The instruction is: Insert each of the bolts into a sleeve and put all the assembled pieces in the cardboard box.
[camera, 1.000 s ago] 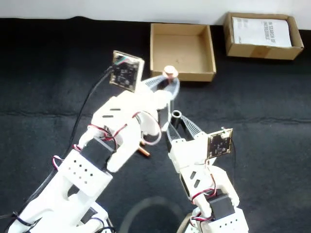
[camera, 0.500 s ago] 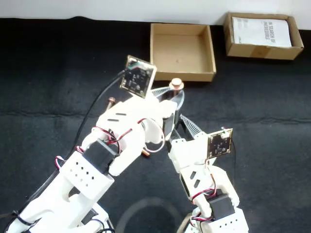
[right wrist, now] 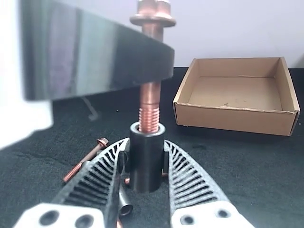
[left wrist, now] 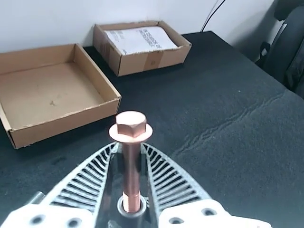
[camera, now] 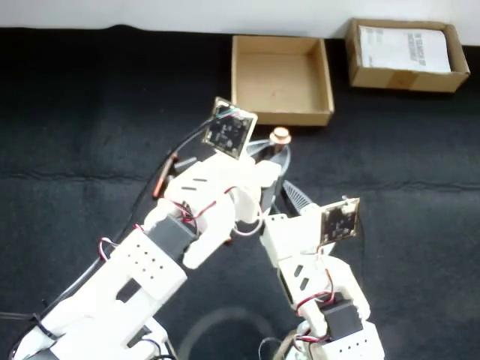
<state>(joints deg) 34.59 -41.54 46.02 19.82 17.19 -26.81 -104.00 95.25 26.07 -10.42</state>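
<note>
Bolt (left wrist: 130, 130): copper, hex flange head, standing upright w/ threaded tip sitting in sleeve mouth, near cardboard box (camera: 281, 117) front wall.
Sleeve (right wrist: 147, 161): dark short cyl., sitting directly under bolt.
Left tool (left wrist: 129, 146): clenching bolt shank.
Right tool (right wrist: 145, 145): gripping sleeve.

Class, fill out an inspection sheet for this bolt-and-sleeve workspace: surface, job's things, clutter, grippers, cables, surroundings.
Surface: black cloth table, slightly wrinkled.
Job's things: bolt upright, threaded tip just inside the sleeve; cardboard box holds nothing; loose bolts and a spare sleeve lie on the cloth.
Clutter: second box holding printed paper.
Grippers: left gripper shut on the bolt; right gripper shut on the sleeve.
Cables: black cable runs from the left wrist camera; red and white wires on both arms.
Surroundings: white wall behind the table.
</note>
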